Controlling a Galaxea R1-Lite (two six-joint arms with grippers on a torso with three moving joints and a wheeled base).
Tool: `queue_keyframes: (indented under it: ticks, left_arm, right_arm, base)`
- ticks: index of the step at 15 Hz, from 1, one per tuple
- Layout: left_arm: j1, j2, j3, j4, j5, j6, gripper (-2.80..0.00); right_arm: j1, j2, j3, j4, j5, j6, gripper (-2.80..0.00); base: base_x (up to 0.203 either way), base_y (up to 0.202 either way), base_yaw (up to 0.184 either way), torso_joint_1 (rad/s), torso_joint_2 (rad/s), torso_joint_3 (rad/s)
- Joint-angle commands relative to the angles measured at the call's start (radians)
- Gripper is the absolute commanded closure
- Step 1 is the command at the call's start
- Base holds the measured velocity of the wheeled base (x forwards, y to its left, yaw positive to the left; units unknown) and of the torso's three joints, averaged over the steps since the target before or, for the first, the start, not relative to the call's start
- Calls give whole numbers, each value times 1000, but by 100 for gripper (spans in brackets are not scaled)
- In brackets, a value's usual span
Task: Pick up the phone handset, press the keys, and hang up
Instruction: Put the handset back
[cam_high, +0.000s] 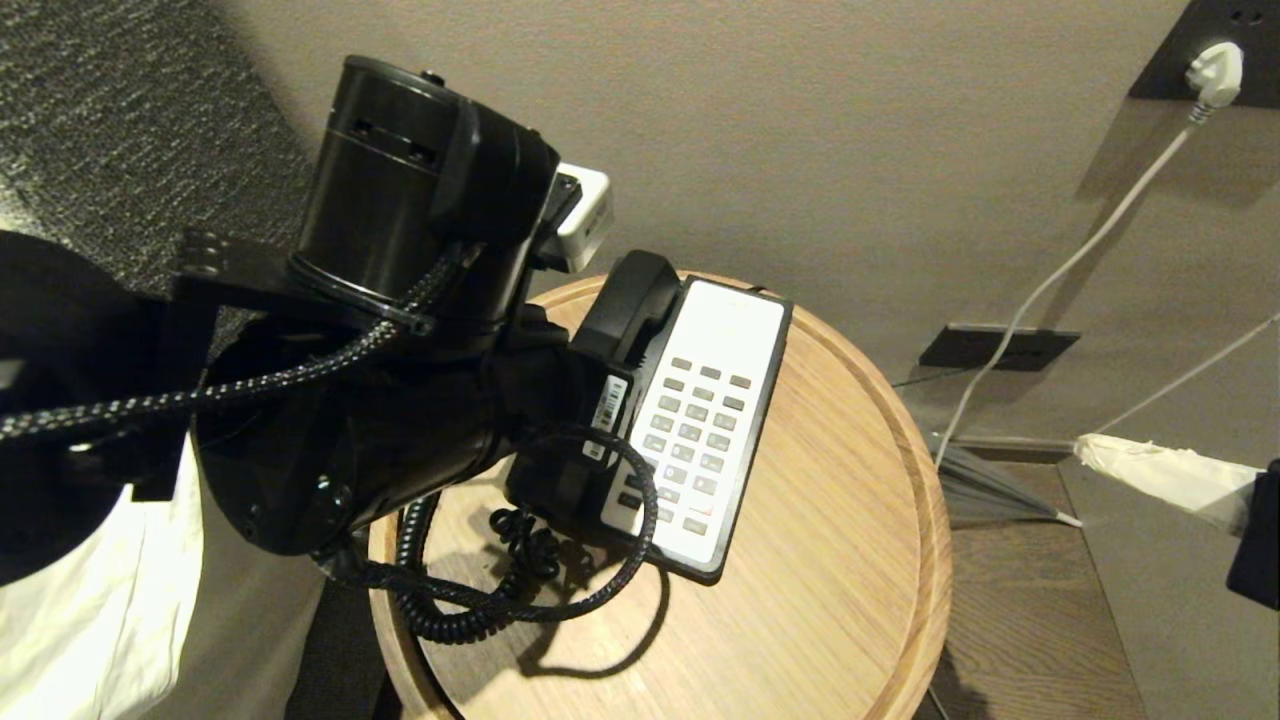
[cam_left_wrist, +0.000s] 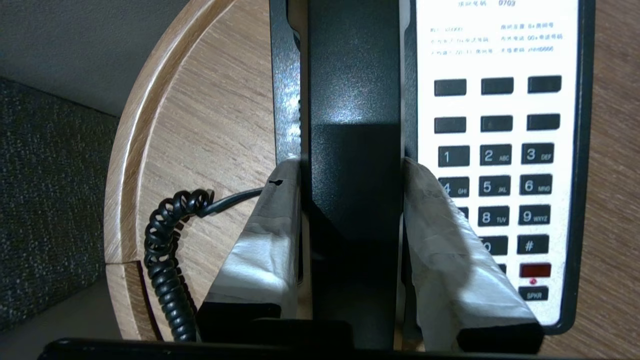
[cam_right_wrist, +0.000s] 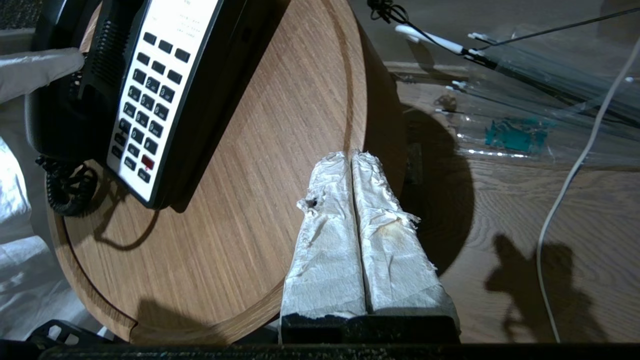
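The left gripper (cam_left_wrist: 352, 170) reaches down over the phone, and its 2 taped fingers (cam_left_wrist: 270, 235) are clamped on the phone handset (cam_left_wrist: 355, 100), 1 on each side. The handset is long, black and shiny, and it lies in its place on the phone base (cam_left_wrist: 582, 150), along the side of the keys. Just beside the gripper, the keypad (cam_left_wrist: 495, 165) is flat and white with small dark buttons and 1 red one. On the other side of the gripper, a black curly cord (cam_left_wrist: 167, 260) lies on the round table (cam_left_wrist: 200, 115).

The right gripper (cam_right_wrist: 352, 200) hangs over the table's edge, well apart from the phone, with its 2 paper-wrapped fingers pressed together on nothing.

The table is light wood with fine lines and a raised rim. Past the table there is a wood floor (cam_right_wrist: 500, 215), a plain tan wall (cam_high: 850, 120), and a white plug (cam_high: 1215, 75) with a thin white wire running down.
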Motion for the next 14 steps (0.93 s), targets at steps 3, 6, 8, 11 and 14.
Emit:
queue_keyframes:
  ticks: [3, 6, 8, 11, 14]
  left_arm:
    - [-2, 21, -5, 3, 0, -3, 0]
    - [-3, 26, -2, 3, -3, -4, 0]
    - [-3, 28, -2, 3, -3, -4, 0]
    - [-4, 28, -8, 3, -3, -4, 0]
    - [-3, 28, -18, 1, -1, -3, -280]
  right_arm:
    - [0, 0, 8, -1, -2, 2, 0]
    - [0, -3, 8, 0, -2, 2, 0]
    - [0, -3, 8, -1, -2, 2, 0]
    - [0, -3, 8, -1, -2, 2, 0]
    - [0, -6, 12, -1, -2, 2, 0]
  base:
    - [0, 0, 0, 0, 0, 0]
    - [0, 0, 0, 0, 0, 0]
    - [0, 0, 0, 0, 0, 0]
    - [0, 0, 0, 0, 0, 0]
    - [0, 0, 0, 0, 0, 0]
